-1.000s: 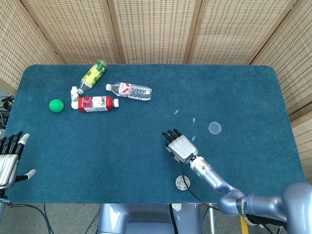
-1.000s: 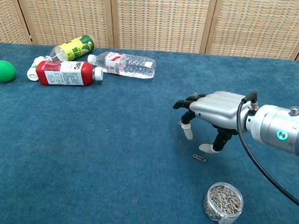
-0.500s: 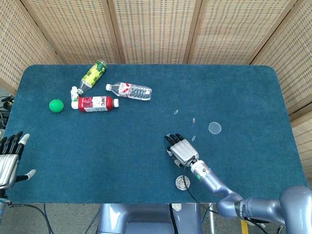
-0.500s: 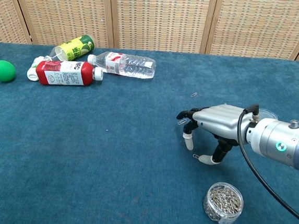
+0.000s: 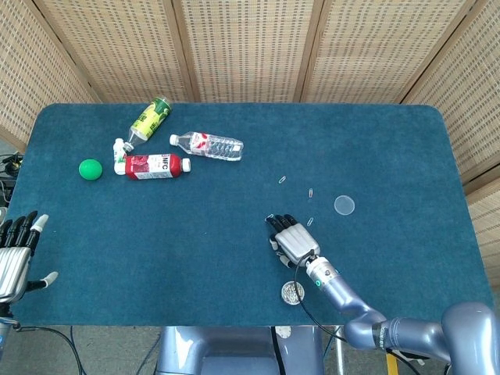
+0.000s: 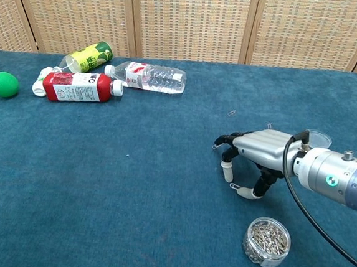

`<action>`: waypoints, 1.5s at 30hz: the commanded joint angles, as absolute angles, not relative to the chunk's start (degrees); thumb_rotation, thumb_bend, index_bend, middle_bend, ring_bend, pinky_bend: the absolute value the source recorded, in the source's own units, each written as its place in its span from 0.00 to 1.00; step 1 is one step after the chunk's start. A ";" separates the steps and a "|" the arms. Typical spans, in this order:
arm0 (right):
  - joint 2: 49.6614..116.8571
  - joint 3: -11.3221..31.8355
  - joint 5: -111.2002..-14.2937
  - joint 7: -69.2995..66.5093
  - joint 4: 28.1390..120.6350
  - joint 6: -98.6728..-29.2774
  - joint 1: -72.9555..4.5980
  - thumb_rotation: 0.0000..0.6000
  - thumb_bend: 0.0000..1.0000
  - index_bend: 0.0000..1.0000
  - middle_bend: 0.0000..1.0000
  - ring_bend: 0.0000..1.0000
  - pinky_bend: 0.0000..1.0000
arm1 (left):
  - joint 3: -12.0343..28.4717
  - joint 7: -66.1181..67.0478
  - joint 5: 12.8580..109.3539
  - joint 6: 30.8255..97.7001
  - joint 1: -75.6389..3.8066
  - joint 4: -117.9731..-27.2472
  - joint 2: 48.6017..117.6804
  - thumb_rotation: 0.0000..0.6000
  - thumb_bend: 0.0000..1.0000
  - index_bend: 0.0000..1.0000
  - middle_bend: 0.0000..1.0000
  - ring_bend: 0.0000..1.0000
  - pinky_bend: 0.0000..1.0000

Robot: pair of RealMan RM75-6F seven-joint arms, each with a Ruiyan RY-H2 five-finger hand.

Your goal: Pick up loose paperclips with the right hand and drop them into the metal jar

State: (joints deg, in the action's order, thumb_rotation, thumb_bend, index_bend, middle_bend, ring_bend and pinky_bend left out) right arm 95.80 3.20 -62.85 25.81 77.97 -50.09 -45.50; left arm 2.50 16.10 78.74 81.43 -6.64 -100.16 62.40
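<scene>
since a second ago: right robot hand (image 6: 255, 159) has sunk toward the tabletop (image 6: 129, 198) and drawn nearer the metal jar (image 6: 266, 242); its thumb tip now lies at a paperclip (image 6: 234, 186) that lay clear of it before.
right robot hand: silver, ribbed back, dark fingers arched downward with pale tips; thumb and a finger bracket the paperclip on the cloth. whether the clip is actually pinched cannot be told.
left robot hand (image 5: 16, 254): at the near left edge in the head view, dark fingers apart and straight, holding nothing.
metal jar: short, round, open-topped, heaped with glinting silver clips; stands near the front edge, just beside and in front of the right robot hand.
loose paperclips: one thin bent wire under the thumb; others (image 5: 312, 191) scattered further back, small and pale, lying flat.
jar lid (image 5: 344, 205): thin clear disc, flat on the cloth, to the right of the loose clips.
tabletop: deep teal cloth with a short fuzzy nap, rounded corners.
red bottle (image 5: 156, 166): on its side, red label, white cap.
clear bottle (image 5: 209, 145): ribbed transparent plastic, on its side, behind the red one.
green-labelled bottle (image 5: 151, 119): cylinder with yellow-green wrap, tipped over.
ball (image 5: 91, 169): matte green sphere, left of the bottles.
screen (image 5: 250, 47): woven cane panels in wooden frames behind.
</scene>
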 commanded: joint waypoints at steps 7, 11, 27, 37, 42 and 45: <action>96.21 3.68 -63.67 25.44 76.47 -50.55 -45.05 1.00 0.32 0.46 0.05 0.00 0.08 | 2.51 16.19 78.71 81.49 -6.63 -100.21 62.43 1.00 0.00 0.00 0.00 0.00 0.00; 96.76 3.86 -63.66 25.94 75.17 -50.86 -44.81 1.00 0.32 0.46 0.05 0.00 0.08 | 2.54 16.19 78.67 81.49 -6.65 -100.27 62.40 1.00 0.00 0.00 0.00 0.00 0.00; 97.35 3.76 -65.78 26.26 74.24 -50.77 -44.32 1.00 0.45 0.64 0.04 0.00 0.08 | 2.47 16.08 78.72 81.45 -6.66 -100.38 62.32 1.00 0.00 0.00 0.00 0.00 0.00; 96.29 4.17 -66.63 26.33 75.88 -50.99 -44.02 1.00 0.51 0.65 0.04 0.00 0.08 | 2.38 15.81 78.90 81.50 -6.62 -100.38 62.23 1.00 0.00 0.00 0.00 0.00 0.00; 93.46 4.28 -68.67 26.14 80.71 -52.49 -43.64 1.00 0.52 0.66 0.04 0.00 0.08 | 2.33 15.76 79.04 81.55 -6.59 -100.40 62.19 1.00 0.00 0.00 0.00 0.00 0.00; 91.33 4.08 -70.21 25.87 84.07 -53.50 -43.23 1.00 0.52 0.66 0.04 0.00 0.08 | 2.23 15.76 79.30 81.62 -6.56 -100.48 62.16 1.00 0.00 0.00 0.00 0.00 0.00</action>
State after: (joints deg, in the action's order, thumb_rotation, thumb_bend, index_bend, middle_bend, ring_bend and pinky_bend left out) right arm 92.86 4.18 -69.01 26.08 82.10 -52.63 -43.58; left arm 2.24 15.76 79.28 81.61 -6.57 -100.47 62.16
